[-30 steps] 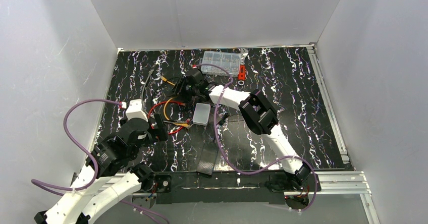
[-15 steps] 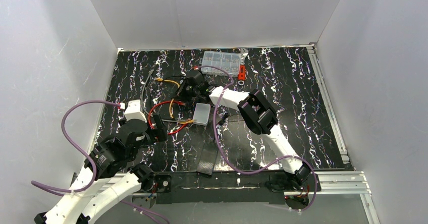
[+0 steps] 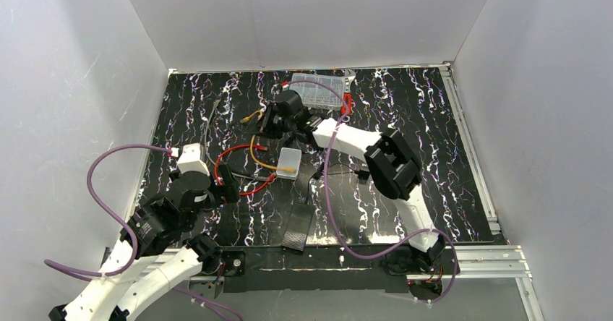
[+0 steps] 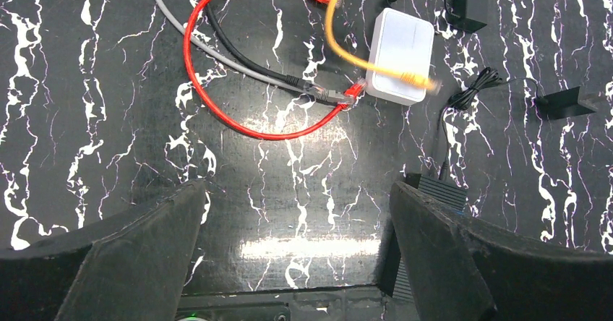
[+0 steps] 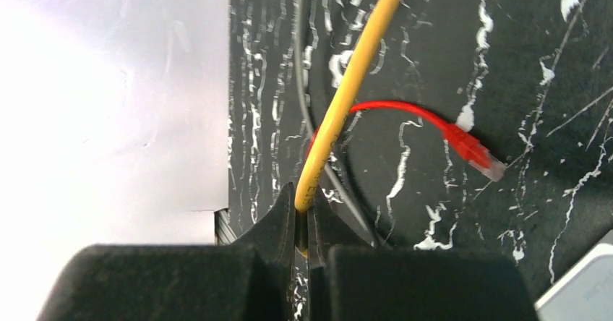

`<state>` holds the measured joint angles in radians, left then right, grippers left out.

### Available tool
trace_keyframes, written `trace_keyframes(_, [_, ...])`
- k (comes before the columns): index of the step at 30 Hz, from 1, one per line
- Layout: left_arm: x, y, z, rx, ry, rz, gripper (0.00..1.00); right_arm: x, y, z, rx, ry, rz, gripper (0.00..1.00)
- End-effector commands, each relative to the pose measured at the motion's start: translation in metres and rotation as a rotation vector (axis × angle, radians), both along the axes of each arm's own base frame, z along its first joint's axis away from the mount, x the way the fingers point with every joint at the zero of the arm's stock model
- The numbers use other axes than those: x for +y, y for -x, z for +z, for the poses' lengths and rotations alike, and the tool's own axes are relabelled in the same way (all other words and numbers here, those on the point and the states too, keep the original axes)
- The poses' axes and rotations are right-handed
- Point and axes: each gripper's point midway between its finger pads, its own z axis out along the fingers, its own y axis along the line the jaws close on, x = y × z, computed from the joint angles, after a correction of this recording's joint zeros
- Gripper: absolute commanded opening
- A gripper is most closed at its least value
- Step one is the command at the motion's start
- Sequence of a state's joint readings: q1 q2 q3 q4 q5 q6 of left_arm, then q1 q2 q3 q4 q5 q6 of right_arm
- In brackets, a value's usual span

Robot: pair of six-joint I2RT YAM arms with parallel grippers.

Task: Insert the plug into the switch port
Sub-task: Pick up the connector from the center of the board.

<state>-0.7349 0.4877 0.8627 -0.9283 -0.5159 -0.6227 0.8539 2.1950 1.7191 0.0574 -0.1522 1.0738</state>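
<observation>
My right gripper (image 5: 303, 207) is shut on the thin orange cable (image 5: 347, 90) and pinches it between its fingertips. In the top view that gripper (image 3: 269, 127) hangs over the back middle of the mat. From there the cable (image 3: 254, 151) loops down to the plug (image 3: 290, 169), which rests on the white box; the plug (image 4: 425, 82) looks blurred in the left wrist view. The flat black switch (image 3: 296, 228) lies near the front edge. Its ribbed top (image 4: 436, 189) shows behind my left gripper's right finger, and its ports are hidden. My left gripper (image 4: 296, 191) is open, low over bare mat.
A red cable (image 4: 217, 111) loops beside grey and black leads, and its red connector (image 5: 471, 147) lies near the right gripper. The white-grey box (image 4: 399, 55) sits mid-mat. Two black adapters (image 4: 468, 6) (image 4: 571, 103) lie to the right. A clear parts case (image 3: 322, 90) stands at the back.
The right gripper closed on the orange cable and pulled back and up. The cable's free end slid from the mat onto the white box. The left arm barely moved.
</observation>
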Motion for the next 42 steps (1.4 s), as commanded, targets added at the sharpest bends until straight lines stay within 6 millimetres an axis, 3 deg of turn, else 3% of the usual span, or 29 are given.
trace_keyframes(1, [0.007, 0.000, -0.001, 0.004, -0.024, 0.032, 1.00, -0.015, 0.003, 0.044, -0.155, 0.034, 0.036, 0.01])
trace_keyframes(7, [0.001, -0.003, 0.010, -0.011, 0.012, 0.022, 1.00, -0.034, 0.022, 0.057, -0.235, 0.107, 0.125, 0.01])
trace_keyframes(14, [-0.015, -0.010, 0.025, -0.028, 0.060, -0.015, 1.00, -0.074, 0.054, 0.080, -0.380, 0.170, 0.231, 0.01])
trace_keyframes(18, [-0.032, -0.016, 0.029, -0.030, 0.083, -0.071, 1.00, -0.101, 0.086, 0.081, -0.442, 0.183, 0.329, 0.01])
trace_keyframes(31, [-0.091, -0.027, 0.048, -0.105, 0.197, -0.328, 1.00, -0.206, 0.202, 0.119, -0.613, 0.083, 0.505, 0.01])
trace_keyframes(37, [-0.119, -0.024, 0.057, -0.145, 0.251, -0.474, 0.99, -0.247, 0.238, 0.129, -0.731, 0.059, 0.522, 0.01])
trace_keyframes(42, [-0.137, -0.014, 0.074, -0.176, 0.312, -0.593, 0.99, -0.270, 0.266, 0.147, -0.819, 0.020, 0.575, 0.01])
